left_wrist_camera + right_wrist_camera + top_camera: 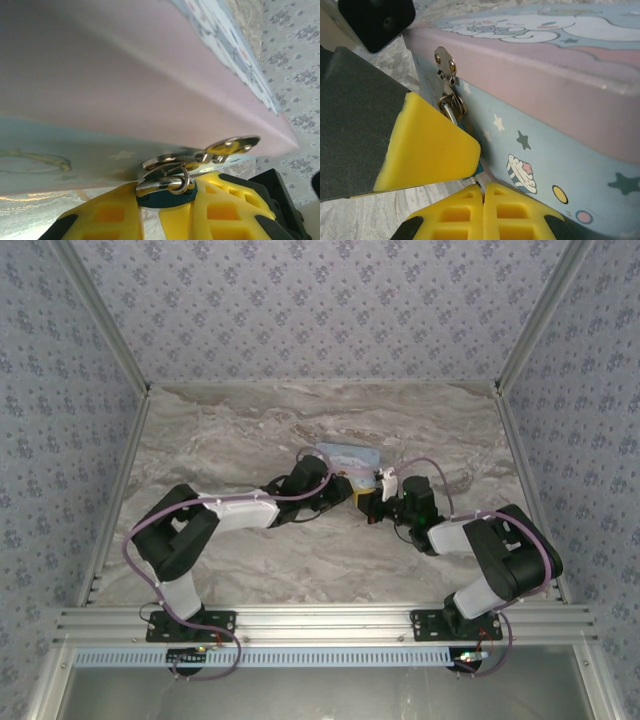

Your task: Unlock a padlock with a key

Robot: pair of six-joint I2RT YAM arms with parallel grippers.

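The teal padlock (161,199) hangs by its silvery shackle (165,185) from the hasp (232,146) of a pale blue cartoon-printed tin (345,455). My left gripper (169,196) is shut on the padlock's body, its yellow fingers on either side. In the right wrist view one of those fingers (427,150) covers most of the padlock (478,167), leaving only a teal edge in sight. My right gripper (483,187) is shut just below it, with the key (479,183) showing as a thin dark sliver at its fingertips, pointing up at the padlock's underside. From above, both grippers (352,492) (378,502) meet at the tin's near side.
The tin (545,125) lies on the marble-patterned table (250,440), close behind both grippers. Metal frame rails (320,620) run along the near edge and up both sides. Patterned walls close in the back and sides.
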